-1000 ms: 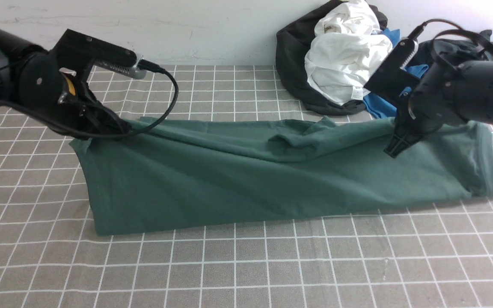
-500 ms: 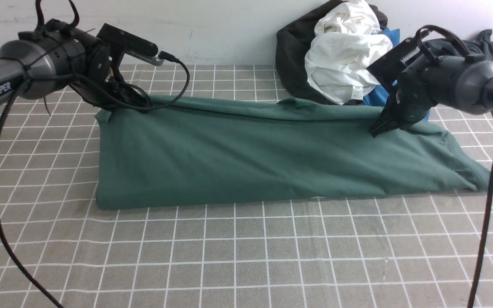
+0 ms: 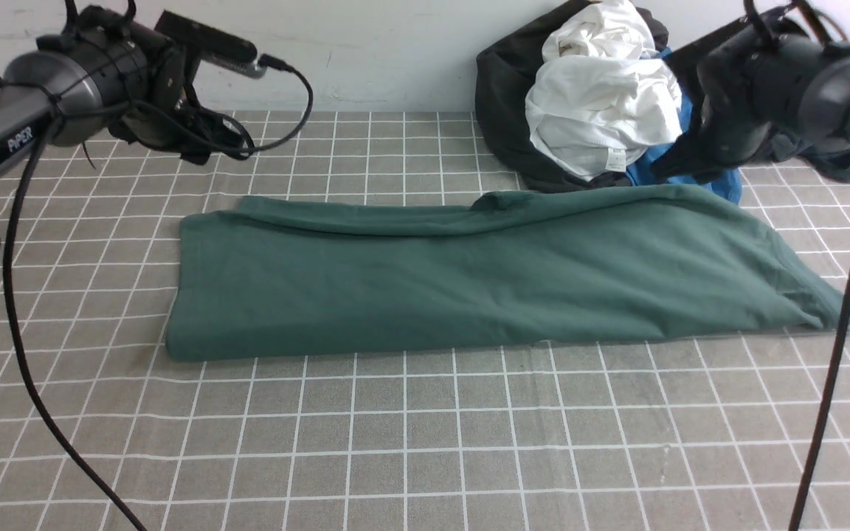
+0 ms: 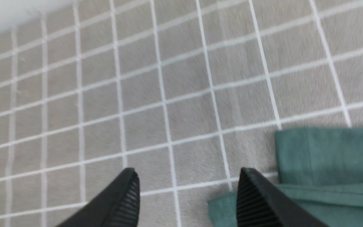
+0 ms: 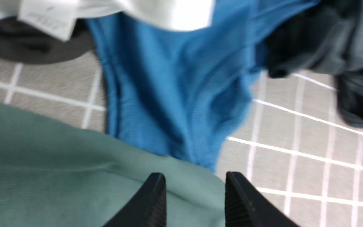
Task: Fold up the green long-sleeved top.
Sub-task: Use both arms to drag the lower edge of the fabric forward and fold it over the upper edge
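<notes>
The green long-sleeved top (image 3: 484,273) lies flat across the middle of the table as a long folded band, its fold line along the near side. My left gripper (image 3: 192,151) hovers above the cloth behind the top's far left corner (image 4: 326,157). In the left wrist view this gripper (image 4: 187,176) is open with only tablecloth between its fingers. My right gripper (image 3: 672,171) hangs over the top's far right edge (image 5: 58,164). In the right wrist view it (image 5: 194,179) is open and holds nothing.
A heap of clothes sits at the back right against the wall: a white garment (image 3: 602,96), a black one (image 3: 506,110), a bright blue T-shirt (image 5: 175,88) and a dark grey garment (image 5: 326,47). A checked grey tablecloth (image 3: 425,442) covers the table.
Both grippers carried the top's edge toward the wall, opened and let it go. The top has settled flat as a folded band.
</notes>
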You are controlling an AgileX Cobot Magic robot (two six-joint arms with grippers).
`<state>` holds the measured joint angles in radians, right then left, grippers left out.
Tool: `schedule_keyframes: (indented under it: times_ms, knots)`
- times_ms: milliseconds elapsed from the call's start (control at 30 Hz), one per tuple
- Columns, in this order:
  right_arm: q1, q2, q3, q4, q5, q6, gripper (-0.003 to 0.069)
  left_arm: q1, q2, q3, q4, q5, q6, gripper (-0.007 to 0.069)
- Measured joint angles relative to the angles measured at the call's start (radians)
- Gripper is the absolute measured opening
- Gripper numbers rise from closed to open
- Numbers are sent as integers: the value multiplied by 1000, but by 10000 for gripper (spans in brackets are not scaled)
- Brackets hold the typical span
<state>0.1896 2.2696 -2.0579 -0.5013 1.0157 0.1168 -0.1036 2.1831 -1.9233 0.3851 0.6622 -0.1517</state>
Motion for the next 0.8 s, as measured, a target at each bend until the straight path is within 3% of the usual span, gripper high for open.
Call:
schedule_keyframes:
  times_ms: [100,200,300,333,400,500,633,700,800]
  knots:
    - [0,-4,-67,59,66,-34,256,-4,-27,-7,-16,20,-1,335]
    - [-1,-10,-103,305,99,-206,181,-25,-43,-9,-95,67,27,197]
    - [6,25,-109,670,101,-455,68,-64,-25,-9,-197,105,108,60]
    - [8,34,-110,691,98,-489,54,-70,-22,-9,-204,107,114,53]
    - [28,96,-110,897,72,-682,3,-104,5,-9,-273,127,192,5]
    - [58,188,-110,1001,9,-846,-12,-137,24,-9,-318,146,253,-8]
    - [63,250,-109,1043,-92,-863,-13,-154,24,-9,-349,186,303,-8]
    - [51,254,-110,1055,-175,-812,-13,-156,21,-9,-355,219,331,-8]
    - [1,260,-110,1105,-332,-625,-13,-157,21,-9,-361,272,357,-8]
